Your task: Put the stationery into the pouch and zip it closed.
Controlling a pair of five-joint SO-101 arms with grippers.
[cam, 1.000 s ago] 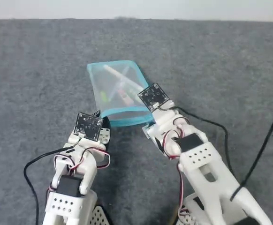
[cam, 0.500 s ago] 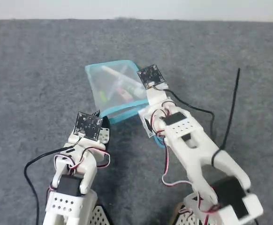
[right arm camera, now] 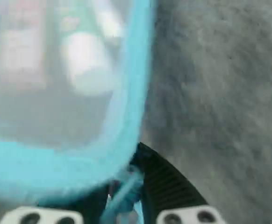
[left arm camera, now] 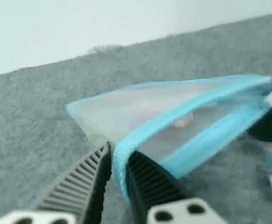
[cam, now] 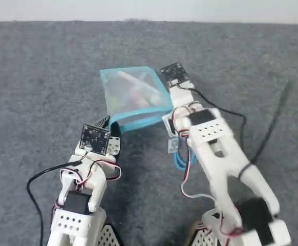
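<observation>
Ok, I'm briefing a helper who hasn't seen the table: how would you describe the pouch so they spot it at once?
On the grey table, look near the middle, just beyond the left gripper and right gripper. The pouch lies there, each gripper clamped on its near edge. Its clear body and turquoise border, with stationery showing inside, set it apart from the white-and-black grippers.

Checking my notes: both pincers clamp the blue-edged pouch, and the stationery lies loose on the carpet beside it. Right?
Not quite: the high view shows the stationery inside the pouch, visible through its clear wall, not loose on the carpet. The left pincer and right pincer do clamp its blue edge.
</observation>
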